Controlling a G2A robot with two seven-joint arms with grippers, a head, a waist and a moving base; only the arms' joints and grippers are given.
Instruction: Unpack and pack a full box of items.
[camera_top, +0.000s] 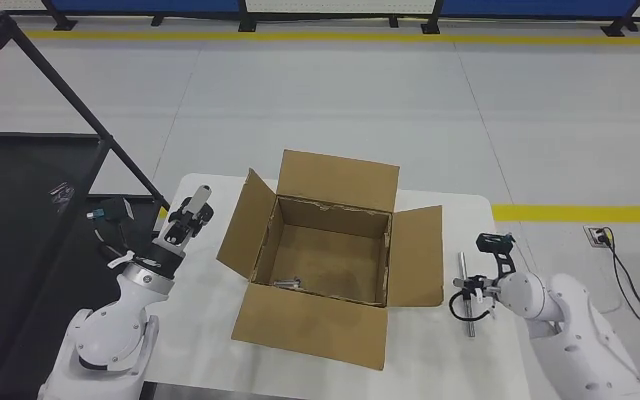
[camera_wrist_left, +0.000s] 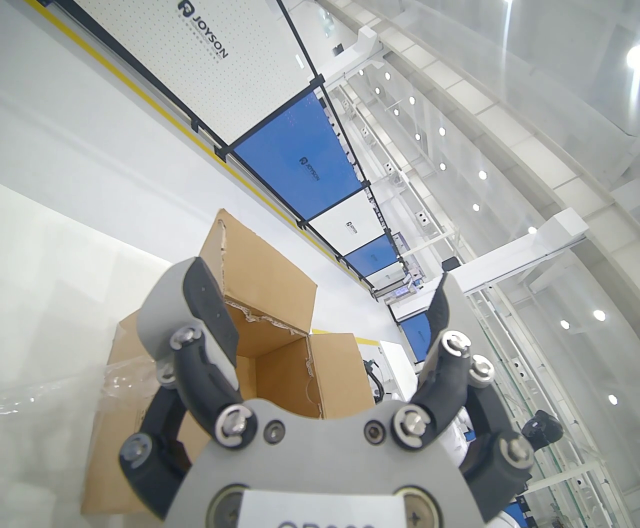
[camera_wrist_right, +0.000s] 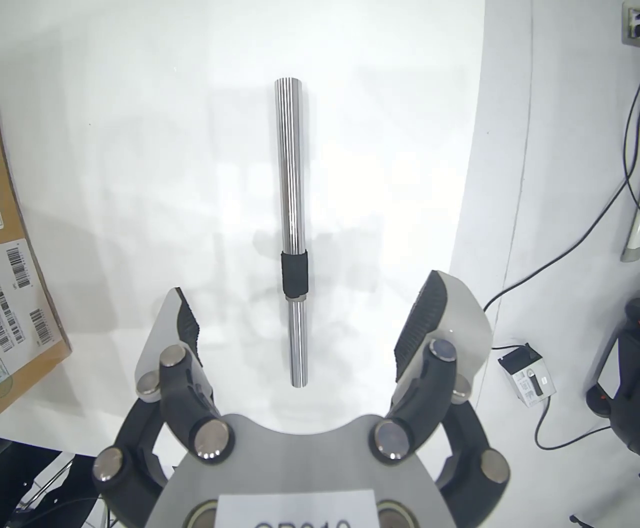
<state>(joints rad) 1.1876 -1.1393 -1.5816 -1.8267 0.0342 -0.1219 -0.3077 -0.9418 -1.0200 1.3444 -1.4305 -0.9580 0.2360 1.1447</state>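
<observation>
An open cardboard box (camera_top: 330, 250) stands mid-table with its flaps spread; a small metallic item (camera_top: 288, 283) lies on its floor near the left wall. A shiny metal rod (camera_wrist_right: 293, 200) with a black band lies flat on the white table, to the right of the box (camera_wrist_right: 25, 300). My right gripper (camera_wrist_right: 310, 295) hovers open over the rod's middle, one finger on each side, not touching it. In the top view the rod (camera_top: 461, 268) runs under that gripper (camera_top: 470, 298). My left gripper (camera_top: 197, 208) is open and empty left of the box (camera_wrist_left: 280, 300), pointing slightly upward.
A dark metal frame (camera_top: 60, 170) stands left of the table. Clear plastic film (camera_wrist_left: 50, 395) lies near the left gripper. Cables (camera_wrist_right: 575, 250) and a wall socket (camera_top: 598, 236) lie on the floor past the table's right edge (camera_wrist_right: 470, 200).
</observation>
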